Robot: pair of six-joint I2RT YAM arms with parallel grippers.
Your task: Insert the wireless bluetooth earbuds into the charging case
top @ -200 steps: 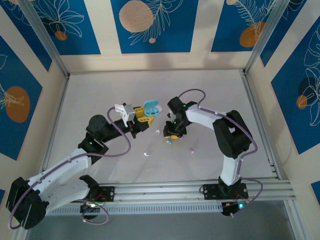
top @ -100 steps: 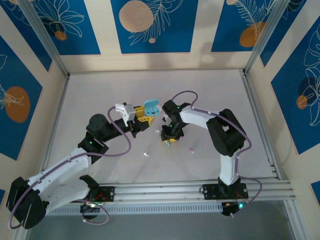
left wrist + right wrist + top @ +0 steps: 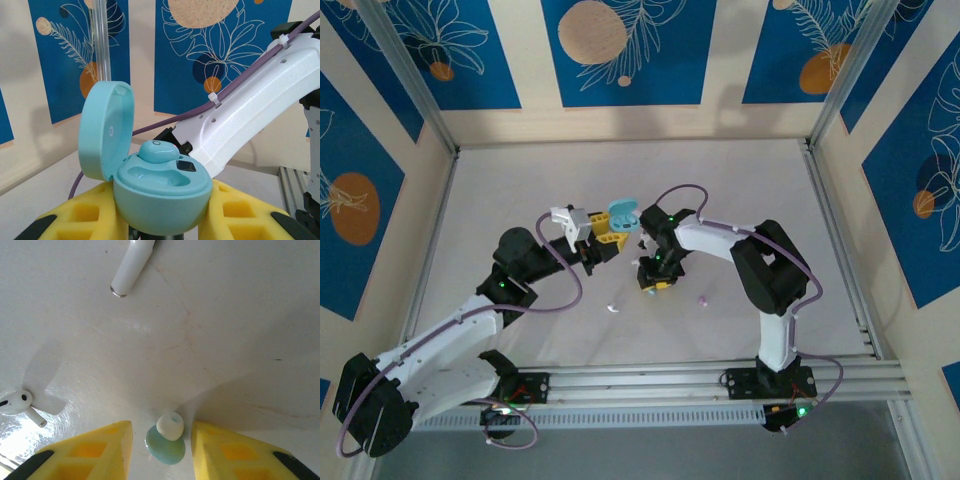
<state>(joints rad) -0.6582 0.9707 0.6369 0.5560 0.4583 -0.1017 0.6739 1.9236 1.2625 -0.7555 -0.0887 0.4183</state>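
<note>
My left gripper (image 3: pixel 160 222) is clamped on the case (image 3: pixel 160 197). Its spongy yellow pads (image 3: pixel 75 217) press both sides of the smooth, pebble-round teal shell, held above the middle of the worktop (image 3: pixel 520 180). The domed lid (image 3: pixel 106 130) stands hinged open on the left. Inside, a glossy oval seated bud (image 3: pixel 157 150) fills one well, and the scooped well beside it lies bare. I cannot make out what the small dark square next to that bud is. The picture's lower edge cuts off my pads. My right gripper (image 3: pixel 161 432) has its jaws apart, with a yellow foam finger on each side of the loose bud (image 3: pixel 164 450) and a thin gap to each. That bud is teal with a pale rubbery tip, and it lies on the matte, faintly scratched worktop near its middle. A shiny white bud (image 3: pixel 17 404) with a short stem lies to the left. Another white stem (image 3: pixel 131 267) is cut off at the top edge, its head hidden. Nearer the front edge, a pink bud (image 3: pixel 702 299) is only a speck, its shape too small to tell.
</note>
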